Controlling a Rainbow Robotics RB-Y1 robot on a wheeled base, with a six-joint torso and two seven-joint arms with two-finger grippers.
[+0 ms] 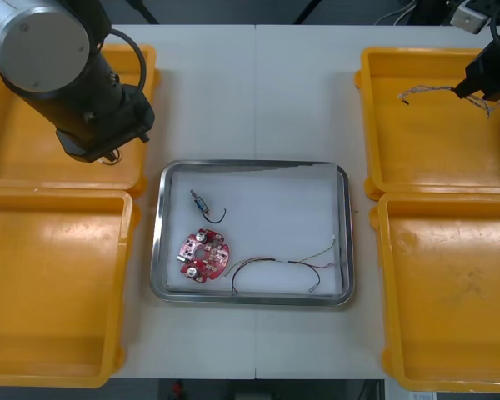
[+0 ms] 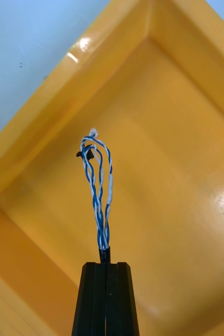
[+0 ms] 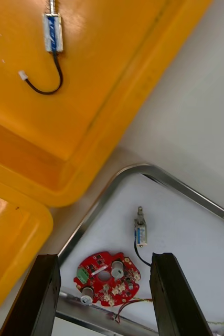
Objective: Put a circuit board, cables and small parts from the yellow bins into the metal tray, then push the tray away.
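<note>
Front view: I count four yellow bins (image 1: pixel 58 195), one tray (image 1: pixel 250 164) on the desk holding one board (image 1: pixel 204 255), one small metal part (image 1: pixel 199 200), one thin cable (image 1: pixel 267 263). Right jaws pinch blue-white cable (image 2: pixel 98 194) over far-right bin (image 1: pixel 433 150); left jaws gape wide.

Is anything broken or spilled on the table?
Nothing stands out. The circuit board, small metal part and thin cable lie inside the metal tray. The right hand holds the blue and white cable over its yellow bin. The left hand is open above the far-left bin.
</note>
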